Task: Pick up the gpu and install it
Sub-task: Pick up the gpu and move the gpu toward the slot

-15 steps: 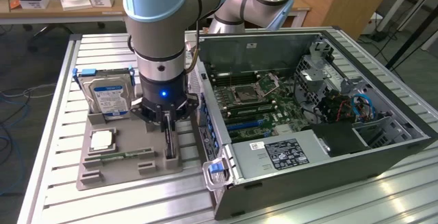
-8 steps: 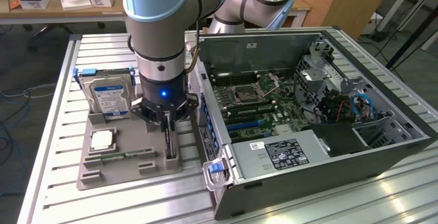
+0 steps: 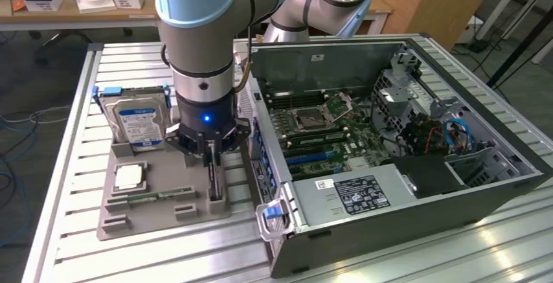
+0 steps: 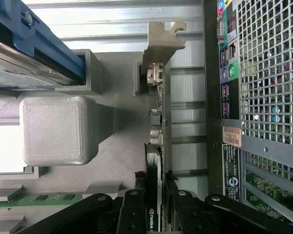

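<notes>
The black hand [image 4: 158, 197] is clamped on the upper edge of the flat green-and-black gpu [image 4: 158, 117] with its silver end bracket. The gpu stands on edge in the grey plastic holder [image 3: 164, 215], along the holder's side nearest the open black computer case [image 3: 415, 195].

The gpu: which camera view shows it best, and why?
Wrist view: the gpu, edge-on with its silver bracket, shows close up, the gripper clamped on it. Exterior view: a thin dark sliver in the grey holder.
</notes>
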Controlling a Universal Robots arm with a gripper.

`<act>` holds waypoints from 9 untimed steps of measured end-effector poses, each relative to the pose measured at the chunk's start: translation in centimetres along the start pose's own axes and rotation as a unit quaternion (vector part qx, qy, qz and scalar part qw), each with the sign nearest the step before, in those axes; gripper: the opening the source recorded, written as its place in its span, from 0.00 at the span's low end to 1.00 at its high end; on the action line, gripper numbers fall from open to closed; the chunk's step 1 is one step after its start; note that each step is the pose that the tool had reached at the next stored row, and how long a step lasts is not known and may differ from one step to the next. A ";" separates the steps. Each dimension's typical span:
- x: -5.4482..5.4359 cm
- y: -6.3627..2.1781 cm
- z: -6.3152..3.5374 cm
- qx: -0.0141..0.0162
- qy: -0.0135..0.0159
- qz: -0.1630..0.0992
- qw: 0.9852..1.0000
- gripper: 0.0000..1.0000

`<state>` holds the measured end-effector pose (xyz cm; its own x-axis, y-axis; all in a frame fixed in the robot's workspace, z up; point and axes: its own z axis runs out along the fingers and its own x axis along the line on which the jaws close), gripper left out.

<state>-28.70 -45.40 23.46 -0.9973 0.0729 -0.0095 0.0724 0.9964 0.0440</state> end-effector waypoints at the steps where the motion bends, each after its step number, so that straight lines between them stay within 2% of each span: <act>1: 0.0 0.00 0.00 0.000 0.000 0.000 1.000 0.26; 9: 0.0 0.02 -0.20 0.000 0.000 0.000 1.000 0.26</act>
<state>-28.69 -45.40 23.66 -0.9973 0.0729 -0.0097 0.0724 0.9964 0.0442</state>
